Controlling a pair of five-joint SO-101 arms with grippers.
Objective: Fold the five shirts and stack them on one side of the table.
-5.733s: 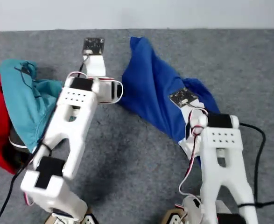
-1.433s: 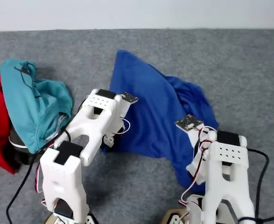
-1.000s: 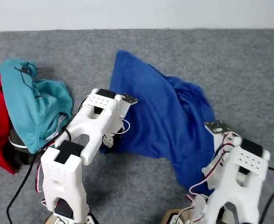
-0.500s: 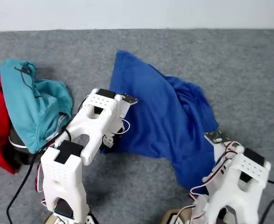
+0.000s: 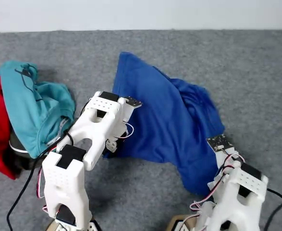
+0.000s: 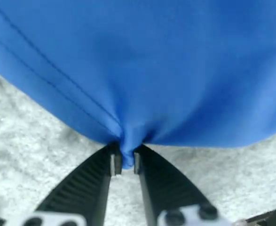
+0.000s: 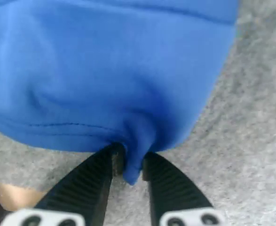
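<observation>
Blue shirt [image 5: 165, 120] lay rumpled on the table [image 5: 256, 67], near edge clamped by left gripper [image 6: 125, 162] and right gripper [image 7: 132, 165]. Risk: each held only a thin pinch of hem; an uneven pull might free it.
</observation>
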